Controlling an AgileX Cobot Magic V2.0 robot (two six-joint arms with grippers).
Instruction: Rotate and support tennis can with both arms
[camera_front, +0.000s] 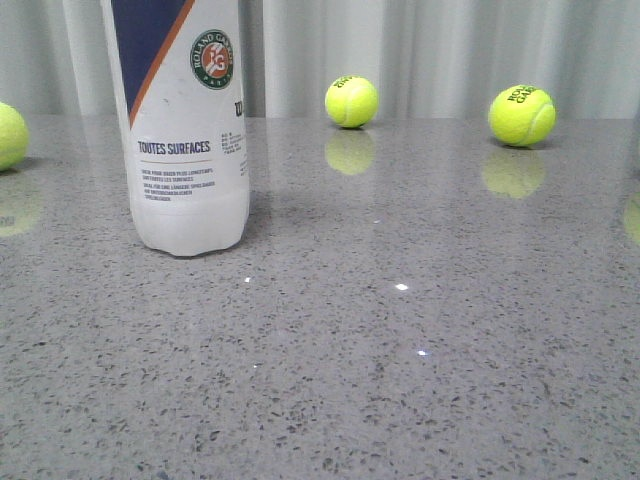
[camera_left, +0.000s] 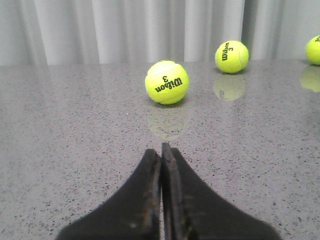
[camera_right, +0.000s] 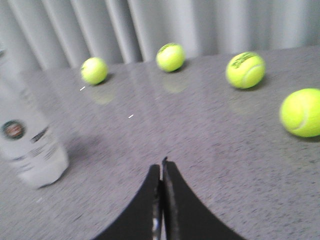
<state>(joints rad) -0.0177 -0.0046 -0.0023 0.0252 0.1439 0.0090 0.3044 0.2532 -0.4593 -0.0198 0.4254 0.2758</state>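
The tennis can (camera_front: 185, 125) stands upright on the grey speckled table at the left of the front view, white with a navy section, an orange stripe and the round Roland Garros emblem; its top is cut off by the frame. It also shows blurred in the right wrist view (camera_right: 27, 145), off to one side of the right gripper. My left gripper (camera_left: 161, 150) is shut and empty, low over the table, facing a tennis ball; the can is out of its view. My right gripper (camera_right: 161, 167) is shut and empty. Neither gripper shows in the front view.
Yellow-green tennis balls lie on the table: one (camera_front: 351, 101) and another (camera_front: 521, 115) at the back, one (camera_front: 8, 135) at the left edge. A Wilson ball (camera_left: 167, 82) lies ahead of the left gripper. Several balls, such as one (camera_right: 301, 112), lie ahead of the right gripper. A curtain hangs behind.
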